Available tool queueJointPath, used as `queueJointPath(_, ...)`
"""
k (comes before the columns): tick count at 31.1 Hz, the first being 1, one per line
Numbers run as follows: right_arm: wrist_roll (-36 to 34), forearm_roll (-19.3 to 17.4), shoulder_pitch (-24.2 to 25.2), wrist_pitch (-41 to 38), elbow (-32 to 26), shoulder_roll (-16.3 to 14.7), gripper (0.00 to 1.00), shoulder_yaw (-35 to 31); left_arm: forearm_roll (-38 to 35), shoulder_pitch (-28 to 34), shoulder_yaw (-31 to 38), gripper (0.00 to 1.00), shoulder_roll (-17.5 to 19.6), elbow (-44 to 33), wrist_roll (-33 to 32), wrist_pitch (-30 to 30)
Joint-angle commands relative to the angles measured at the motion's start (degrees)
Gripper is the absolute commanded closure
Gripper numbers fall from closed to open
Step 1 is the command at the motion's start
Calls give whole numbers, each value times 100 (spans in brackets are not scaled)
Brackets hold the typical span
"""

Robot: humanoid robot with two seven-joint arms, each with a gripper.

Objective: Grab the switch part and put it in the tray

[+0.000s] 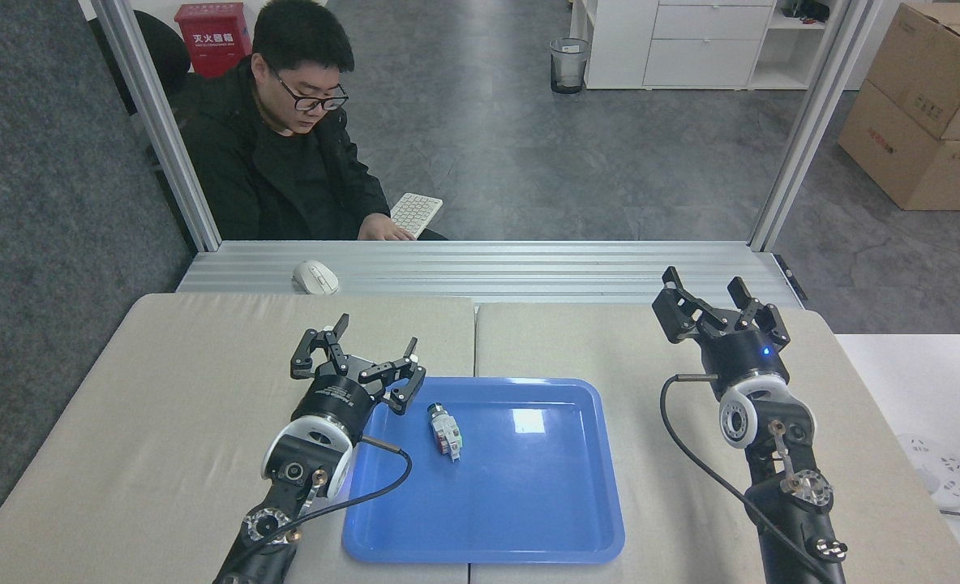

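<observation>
Switch part (445, 432), a small whitish-grey translucent piece with a silvery cylindrical end pointing toward the top of the frame, lies on its side in the upper left area of the large shallow glossy blue plastic tray (529, 519), free of both arms; any green on it is barely visible from this angle. The tray, rectangular with rounded corners and a raised rim, sits low in the centre of the frame across the seam of two beige padded sheets covering the tabletop (164, 389), and a window glare shows on its sheen. The left end effector (358, 361), black and metal with a white wrist ring, hovers just off the tray's upper left corner with its fingers spread wide apart and nothing between them; its arm rises from the lower left edge with a black cable looping beside it. The right end effector (719, 304) stands at the centre right, pointing toward the top of the frame, fingers also apart and empty, a small blue light on its wrist. On the ribbed aluminium rail a white computer mouse (315, 277) rests. In the upper left a person in a black jacket (277, 162) sits with a hand by a white keyboard (415, 212). A red box (212, 32) carries white Chinese characters, and brown cardboard boxes (926, 113) at the upper right bear small print too small to read.
</observation>
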Motion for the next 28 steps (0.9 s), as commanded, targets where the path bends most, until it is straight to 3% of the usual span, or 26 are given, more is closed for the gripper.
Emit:
queueJointPath(1,3,0,0,1,0,13,0,-2,308,-247,1270,1,505,588,179,8)
queueJointPath(6,3,0,0,1,0,13,0,-2,563,-466,1279,0,751,606,188,35)
queueJointPath(14,3,0,0,10,0,13,0,-2,1477,-519,1402,0,787,413,188,422)
queueJointPath(28,3,0,0,1,0,13,0,-2,1504,-431,1367,0,936,307,196,351)
